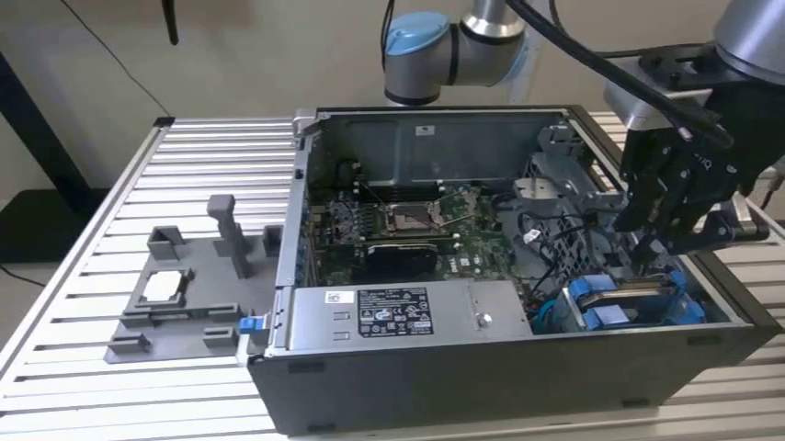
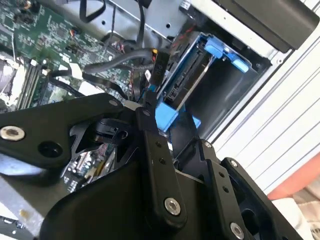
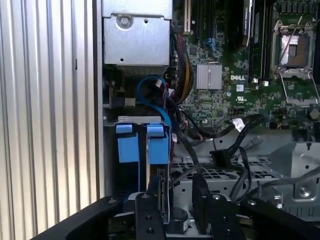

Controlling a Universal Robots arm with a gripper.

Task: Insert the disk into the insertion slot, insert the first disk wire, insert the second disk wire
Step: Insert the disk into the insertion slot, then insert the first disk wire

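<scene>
A black gripper (image 1: pixel 663 244) is seen just above the open computer case (image 1: pixel 491 377), at its front corner on the exterior view's right. It is partly open. Just beneath it, the disk (image 2: pixel 186 82), clipped in its blue carrier, is seen standing on edge inside the insertion slot (image 2: pixel 227 95). Black cables (image 3: pixel 197 150) are draped right beside the slot, towards the motherboard (image 3: pixel 235 80). A cable could be snagged or pinched against the slot's wall, or the disk jammed askew if pressed off-centre.

Ribbed metal tabletop (image 1: pixel 184 165), plain beige wall (image 1: pixel 245 46), possibly dark floor (image 1: pixel 31 225) beneath
</scene>
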